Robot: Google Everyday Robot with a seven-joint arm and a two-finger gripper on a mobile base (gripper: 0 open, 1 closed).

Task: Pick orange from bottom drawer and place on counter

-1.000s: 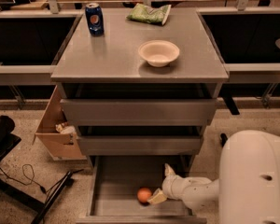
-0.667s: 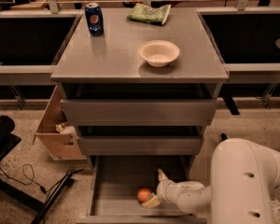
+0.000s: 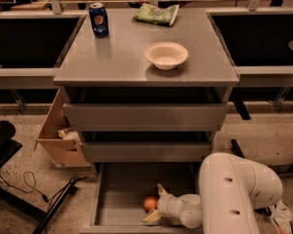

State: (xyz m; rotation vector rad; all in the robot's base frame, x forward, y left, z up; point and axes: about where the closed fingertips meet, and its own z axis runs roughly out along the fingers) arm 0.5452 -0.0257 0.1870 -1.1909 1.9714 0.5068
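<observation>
- Down in the bottom drawer point(image 3: 121, 189), near its front edge, the gripper point(image 3: 154, 205) sits open, one finger behind the orange point(image 3: 150, 203) and one in front. As far as I can tell, it has hold of nothing yet.
- I judge this to be the grasp step. Next I need to close on the orange and lift it out.
- Two upper drawers point(image 3: 141, 117) stand above the drawer's rear, so the lift should come forward before rising.
- On the counter point(image 3: 112, 57), a bowl point(image 3: 166, 55) sits right of centre, a can point(image 3: 98, 19) at the far-left corner and a green bag point(image 3: 156, 13) at the far edge. I'd aim for the near-left corner.
</observation>
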